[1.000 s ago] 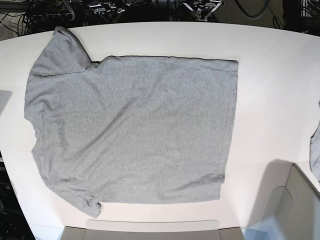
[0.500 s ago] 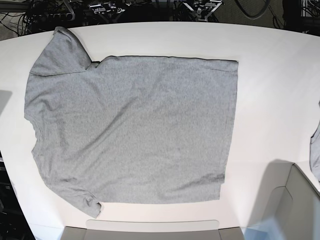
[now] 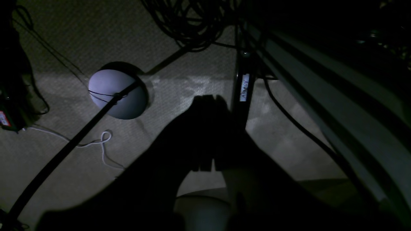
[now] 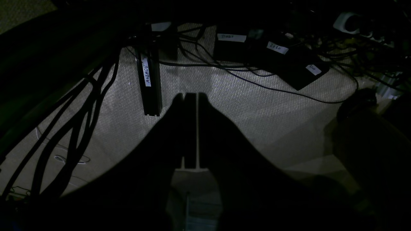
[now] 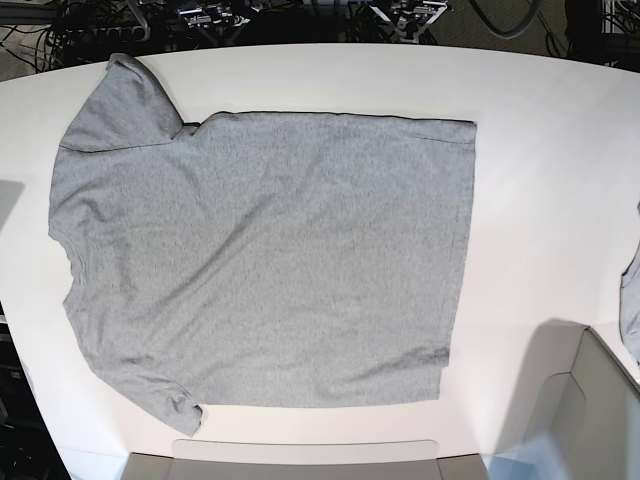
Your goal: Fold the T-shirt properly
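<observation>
The T-shirt [image 5: 270, 255] is plain heather-grey and lies spread flat on the white table [image 5: 540, 200] in the base view. Its neck and sleeves are to the left and its hem is to the right. Both arms show in part at the top edge of the base view. In the left wrist view my left gripper [image 3: 208, 98] is a dark silhouette with its fingers together, hanging over the dim floor below the table. In the right wrist view my right gripper [image 4: 191, 94] is also dark, with its fingers together over the floor. Both hold nothing. The T-shirt is out of both wrist views.
Another grey garment [image 5: 630, 305] hangs at the table's right edge. A grey bin [image 5: 590, 420] stands at the front right and a flat grey panel [image 5: 300, 462] at the front edge. Cables [image 4: 74, 106], labelled black boxes [image 4: 282, 54] and a pale round base [image 3: 112, 94] lie on the floor.
</observation>
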`<state>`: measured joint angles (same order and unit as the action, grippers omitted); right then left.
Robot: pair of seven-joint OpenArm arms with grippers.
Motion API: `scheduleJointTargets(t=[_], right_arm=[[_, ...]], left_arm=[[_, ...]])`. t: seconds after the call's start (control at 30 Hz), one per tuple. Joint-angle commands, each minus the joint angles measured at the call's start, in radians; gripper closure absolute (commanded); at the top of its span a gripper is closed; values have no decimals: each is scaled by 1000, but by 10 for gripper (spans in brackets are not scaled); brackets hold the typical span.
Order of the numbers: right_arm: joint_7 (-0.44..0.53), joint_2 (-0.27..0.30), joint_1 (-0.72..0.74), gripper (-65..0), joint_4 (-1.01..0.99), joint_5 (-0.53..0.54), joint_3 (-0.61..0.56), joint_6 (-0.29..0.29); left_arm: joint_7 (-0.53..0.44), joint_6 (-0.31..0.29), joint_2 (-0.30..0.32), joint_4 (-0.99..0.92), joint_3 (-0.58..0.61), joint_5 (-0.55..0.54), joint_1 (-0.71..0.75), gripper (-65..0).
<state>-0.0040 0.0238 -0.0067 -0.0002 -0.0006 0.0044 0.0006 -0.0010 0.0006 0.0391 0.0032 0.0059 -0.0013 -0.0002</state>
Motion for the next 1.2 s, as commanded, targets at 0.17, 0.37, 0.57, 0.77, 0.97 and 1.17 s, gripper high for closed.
scheduleJointTargets(t=[0.17,0.37,0.57,0.77,0.97,1.17], right_arm=[[35,12,-31,0,7,0,4,6],[344,54,-128,0,4,0,6,6],[780,86,-272,0,4,1,6,6],[1165,117,-378,-1,13,1,6,6],[1159,127,-456,-1,162,136,6,6],[1156,143,-695,-1,616,170,4,6]], left_arm=[[-21,3,0,5,-4,-1,22,0],[-253,3,5,1,-4,-1,93,0],[-597,2,23,1,-2,-3,207,0],[-1074,2,23,-1,4,-1,345,-1],[-1322,2,20,59,-1,-1,415,-1],[-1339,2,18,215,-2,-1,506,-1]])
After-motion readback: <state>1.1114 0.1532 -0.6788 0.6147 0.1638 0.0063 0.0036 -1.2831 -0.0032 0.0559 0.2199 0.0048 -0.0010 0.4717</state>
